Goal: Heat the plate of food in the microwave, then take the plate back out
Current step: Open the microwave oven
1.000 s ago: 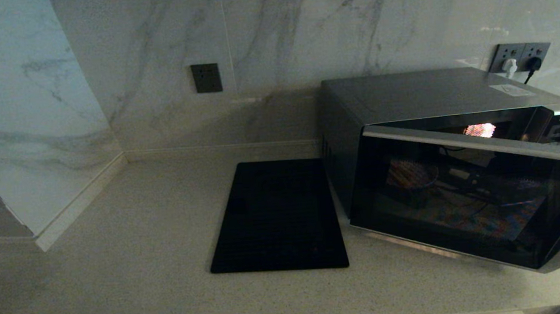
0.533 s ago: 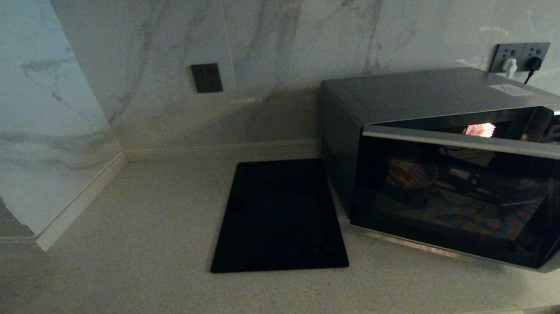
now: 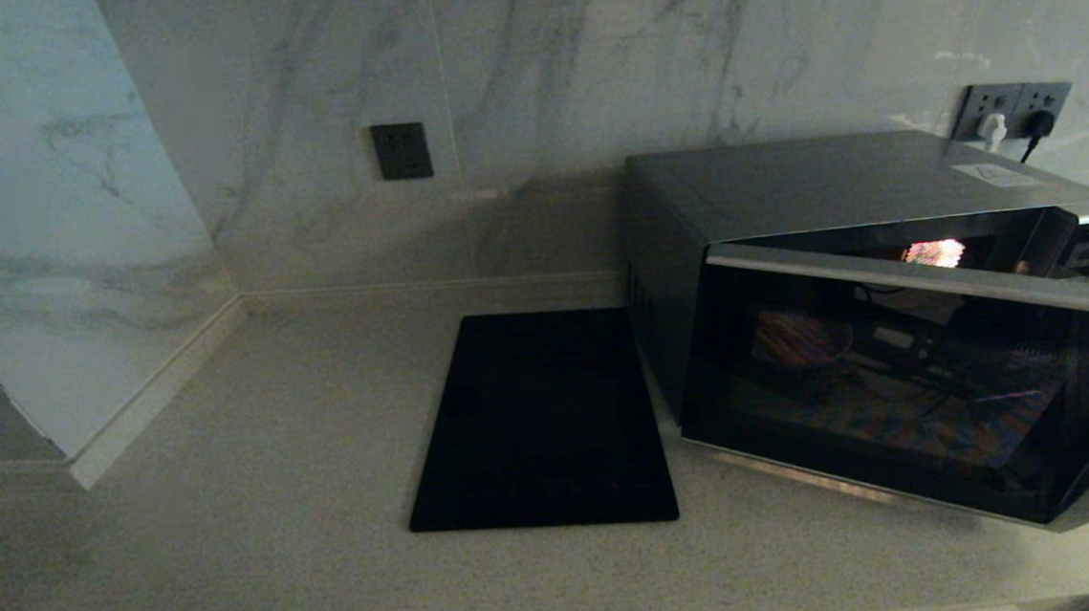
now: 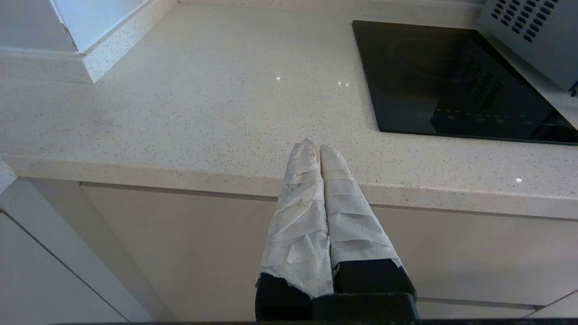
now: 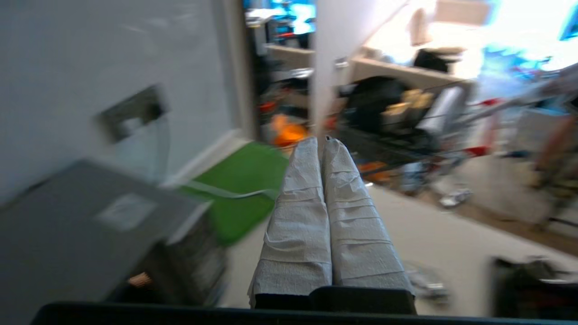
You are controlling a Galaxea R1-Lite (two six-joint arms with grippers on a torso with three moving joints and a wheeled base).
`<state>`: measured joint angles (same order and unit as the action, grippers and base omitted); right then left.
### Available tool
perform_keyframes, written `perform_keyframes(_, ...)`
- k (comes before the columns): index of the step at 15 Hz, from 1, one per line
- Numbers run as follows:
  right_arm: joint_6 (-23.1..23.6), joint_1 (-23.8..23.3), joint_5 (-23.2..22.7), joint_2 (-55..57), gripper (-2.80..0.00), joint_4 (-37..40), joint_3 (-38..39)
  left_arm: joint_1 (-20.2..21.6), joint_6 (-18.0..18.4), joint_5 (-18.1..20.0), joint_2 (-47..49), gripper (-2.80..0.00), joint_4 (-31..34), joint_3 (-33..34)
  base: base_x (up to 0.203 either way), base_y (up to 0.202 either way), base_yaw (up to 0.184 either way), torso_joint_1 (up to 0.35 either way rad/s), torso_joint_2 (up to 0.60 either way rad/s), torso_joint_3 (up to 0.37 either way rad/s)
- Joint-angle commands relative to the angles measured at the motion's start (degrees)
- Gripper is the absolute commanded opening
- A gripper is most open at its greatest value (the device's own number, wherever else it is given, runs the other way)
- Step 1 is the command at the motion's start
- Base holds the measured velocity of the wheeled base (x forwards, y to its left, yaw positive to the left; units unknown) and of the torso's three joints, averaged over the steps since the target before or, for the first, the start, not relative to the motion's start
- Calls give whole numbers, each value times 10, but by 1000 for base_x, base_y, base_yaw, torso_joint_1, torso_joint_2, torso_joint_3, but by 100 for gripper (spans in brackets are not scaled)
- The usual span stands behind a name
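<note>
The dark grey microwave [image 3: 843, 189] stands at the right of the counter. Its black glass door [image 3: 895, 386] stands ajar, swung outward at its right side, under the silver trim. Through the glass shows a dim round striped shape [image 3: 799, 338], which may be the plate of food; I cannot tell for sure. Neither gripper appears in the head view. My left gripper [image 4: 316, 146] is shut and empty, and hovers at the counter's front edge, left of the microwave's vented side [image 4: 528, 31]. To the right of the microwave's top [image 5: 81, 216], my right gripper [image 5: 321, 141] is also shut and empty.
A flat black slab [image 3: 543, 421] lies on the speckled counter [image 3: 279, 477] just left of the microwave. A green board [image 5: 239, 180] lies right of the microwave by the wall. Wall sockets [image 3: 1010, 110] sit behind it. The marble wall juts out at the left [image 3: 73, 281].
</note>
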<state>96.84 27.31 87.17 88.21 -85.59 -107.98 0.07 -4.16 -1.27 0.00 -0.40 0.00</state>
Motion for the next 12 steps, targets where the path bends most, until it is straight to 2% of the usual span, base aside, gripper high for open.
perform_keyframes(1,-25,11,5,10,-280,-18,90,0,-1,-1,0,-280,0,0,0,0,0,0,0,0)
perform_keyframes(6,-25,-67,5,-42,-280,-13,330,0,-1,-1,0,-280,0,0,0,0,0,0,0,0)
perform_keyframes(9,-21,-102,5,-40,-280,-16,392,0,-1,-1,1,-280,0,0,0,0,0,0,0,0)
perform_keyframes(11,-18,-162,5,-36,-280,12,469,0,-1,-1,1,-280,0,0,0,0,0,0,0,0)
perform_keyframes(12,-17,-190,5,-38,-280,58,493,0,-1,-1,0,-280,0,0,0,0,0,0,0,0)
